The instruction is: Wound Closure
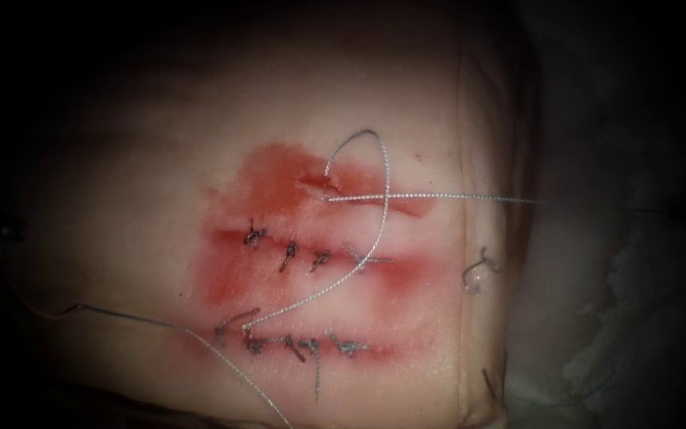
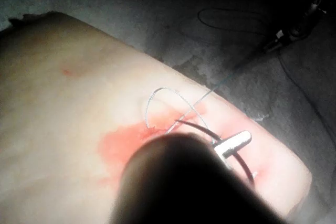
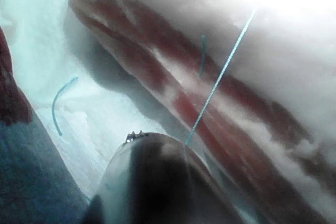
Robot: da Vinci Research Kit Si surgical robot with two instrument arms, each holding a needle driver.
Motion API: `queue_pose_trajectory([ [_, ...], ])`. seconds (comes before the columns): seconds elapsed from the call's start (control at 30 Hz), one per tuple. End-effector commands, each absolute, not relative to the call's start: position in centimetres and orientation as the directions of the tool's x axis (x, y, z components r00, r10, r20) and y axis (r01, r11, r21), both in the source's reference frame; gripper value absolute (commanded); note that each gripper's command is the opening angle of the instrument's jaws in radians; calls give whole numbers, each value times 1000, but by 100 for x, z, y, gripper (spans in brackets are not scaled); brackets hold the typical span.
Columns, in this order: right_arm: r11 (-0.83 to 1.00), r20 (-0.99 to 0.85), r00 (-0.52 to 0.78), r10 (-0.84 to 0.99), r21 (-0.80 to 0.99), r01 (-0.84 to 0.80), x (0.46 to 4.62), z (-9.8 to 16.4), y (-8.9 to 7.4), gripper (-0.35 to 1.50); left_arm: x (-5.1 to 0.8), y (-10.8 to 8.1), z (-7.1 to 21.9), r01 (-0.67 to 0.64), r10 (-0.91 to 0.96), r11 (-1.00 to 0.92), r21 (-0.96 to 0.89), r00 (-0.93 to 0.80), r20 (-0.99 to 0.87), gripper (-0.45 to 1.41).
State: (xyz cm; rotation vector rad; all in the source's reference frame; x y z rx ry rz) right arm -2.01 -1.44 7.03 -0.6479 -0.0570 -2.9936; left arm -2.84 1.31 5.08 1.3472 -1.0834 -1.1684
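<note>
Though the pale pork-belly tissue (image 1: 160, 159) is soft, the thin, curved dark needle (image 2: 197, 125) looks stiff and slippery. The left tool's (image 2: 233, 145) jaws grip it mid-curve, apparently above the tissue. The right tool's (image 2: 270, 45) jaws hold the fine, limp grey thread (image 1: 383, 206) taut.

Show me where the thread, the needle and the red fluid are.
thread (image 1: 380, 199), endoscope view, on the loop's long side, where it crosses the fluid.
needle (image 2: 202, 127), left wrist view, on its dark curve just before the left hand's tip.
red fluid (image 1: 275, 187), endoscope view, on the widest part of the upper patch.
</note>
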Motion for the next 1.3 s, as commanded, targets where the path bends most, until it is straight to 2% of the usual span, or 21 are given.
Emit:
queue_pose_trajectory([
  [0.03,-996,412,-908,-77,11,90,-207,710,-150,-35,-290,136,511,-15,-988,-87,996,126,-85,-45],
  [1.3,-982,326,-926,-190,-65,178,-349,717,-157,-35,-290,135,511,-15,-988,-87,996,128,-84,-45],
])
